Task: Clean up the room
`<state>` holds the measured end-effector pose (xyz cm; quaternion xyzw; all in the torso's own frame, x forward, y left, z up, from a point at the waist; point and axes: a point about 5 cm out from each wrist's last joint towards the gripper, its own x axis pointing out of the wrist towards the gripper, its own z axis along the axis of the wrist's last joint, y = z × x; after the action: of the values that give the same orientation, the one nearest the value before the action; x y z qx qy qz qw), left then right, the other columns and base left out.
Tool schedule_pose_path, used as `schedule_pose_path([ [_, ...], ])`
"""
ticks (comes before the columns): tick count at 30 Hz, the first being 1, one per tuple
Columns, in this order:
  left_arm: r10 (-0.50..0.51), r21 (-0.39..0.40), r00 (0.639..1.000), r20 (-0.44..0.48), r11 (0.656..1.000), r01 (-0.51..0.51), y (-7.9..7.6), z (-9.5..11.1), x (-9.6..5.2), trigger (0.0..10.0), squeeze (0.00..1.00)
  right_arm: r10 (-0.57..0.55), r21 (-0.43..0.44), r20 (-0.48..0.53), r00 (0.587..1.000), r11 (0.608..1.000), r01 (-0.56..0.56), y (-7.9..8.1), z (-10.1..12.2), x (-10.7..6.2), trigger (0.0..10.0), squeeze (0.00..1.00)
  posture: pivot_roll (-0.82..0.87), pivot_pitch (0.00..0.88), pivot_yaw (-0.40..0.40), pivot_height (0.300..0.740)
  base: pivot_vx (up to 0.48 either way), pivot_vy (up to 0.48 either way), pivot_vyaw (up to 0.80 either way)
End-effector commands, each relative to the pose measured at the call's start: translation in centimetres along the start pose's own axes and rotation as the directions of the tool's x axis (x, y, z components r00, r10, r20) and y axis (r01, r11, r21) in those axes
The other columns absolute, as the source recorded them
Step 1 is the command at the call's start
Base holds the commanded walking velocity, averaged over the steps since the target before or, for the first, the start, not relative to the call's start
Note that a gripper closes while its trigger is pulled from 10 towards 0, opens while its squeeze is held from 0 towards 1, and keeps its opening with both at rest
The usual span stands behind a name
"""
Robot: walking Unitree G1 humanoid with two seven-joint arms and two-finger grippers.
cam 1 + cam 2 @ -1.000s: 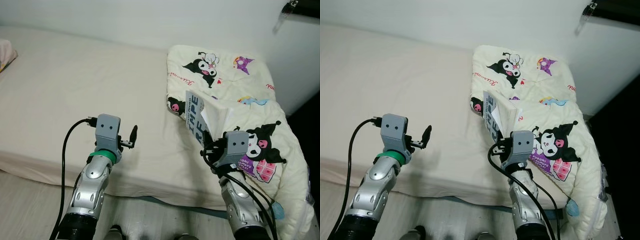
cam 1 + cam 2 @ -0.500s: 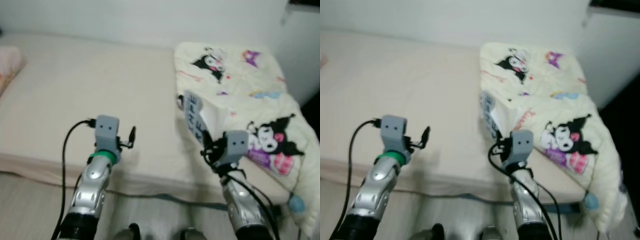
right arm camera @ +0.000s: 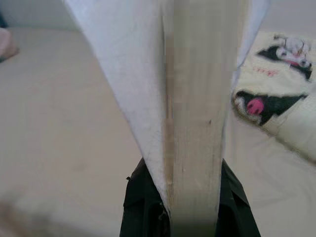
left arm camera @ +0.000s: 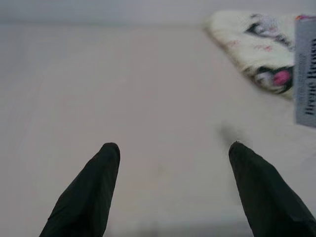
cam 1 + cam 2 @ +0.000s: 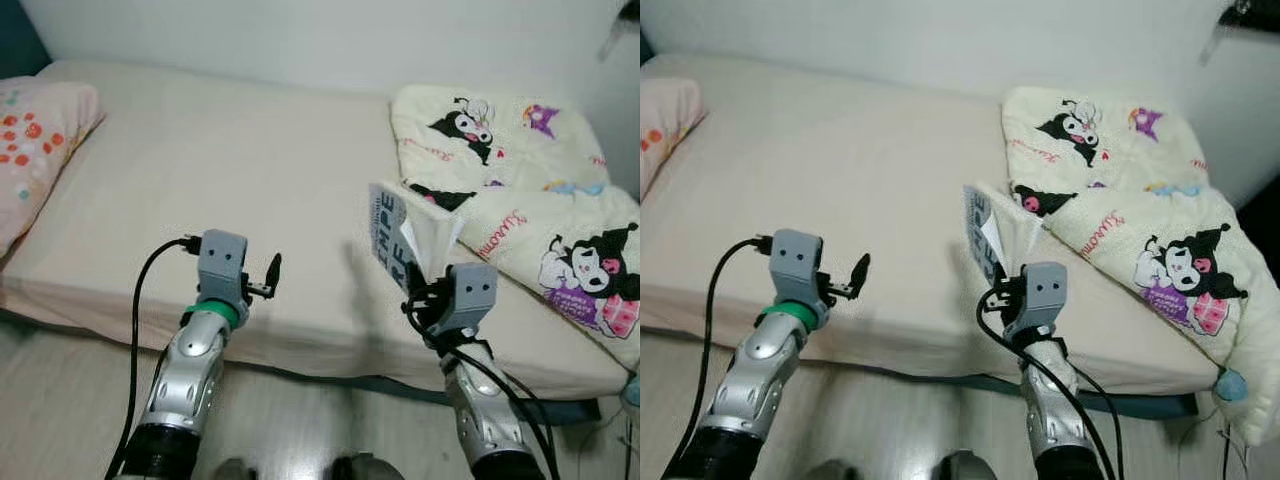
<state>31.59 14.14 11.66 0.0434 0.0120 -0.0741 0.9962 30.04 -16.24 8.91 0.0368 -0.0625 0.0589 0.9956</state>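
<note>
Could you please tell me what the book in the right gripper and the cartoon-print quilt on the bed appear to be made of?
White-covered book: paper, matte; fanned page edges show in the right wrist view. Cream cartoon-print quilt: soft padded fabric, probably cotton or polyester; it puffs and folds.

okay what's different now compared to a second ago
Mostly the camera: the view has swung to the robot's left, bringing a pink spotted pillow into sight and pushing the cartoon-print blanket toward the right edge. The right gripper still holds the book upright over the bed; the left gripper stays open and empty.
</note>
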Motion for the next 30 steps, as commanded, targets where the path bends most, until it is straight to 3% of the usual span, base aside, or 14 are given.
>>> schedule_pose_path([
  [1,0.001,-0.003,1.000,-0.017,1.000,-0.001,0.03,-0.38,-0.08,10.0,0.00,0.004,0.003,0.027,1.000,1.000,-0.004,0.10,0.35,0.01,10.0,0.00,0.01,0.094,0.008,0.740,0.000,0.480,0.00],
  [30,0.006,-0.004,1.000,-0.015,1.000,-0.006,0.08,-0.38,-0.03,10.0,0.00,0.001,0.004,0.028,1.000,1.000,-0.001,0.16,0.23,-0.02,10.0,0.00,0.02,0.096,0.008,0.740,0.000,0.480,0.00],
])
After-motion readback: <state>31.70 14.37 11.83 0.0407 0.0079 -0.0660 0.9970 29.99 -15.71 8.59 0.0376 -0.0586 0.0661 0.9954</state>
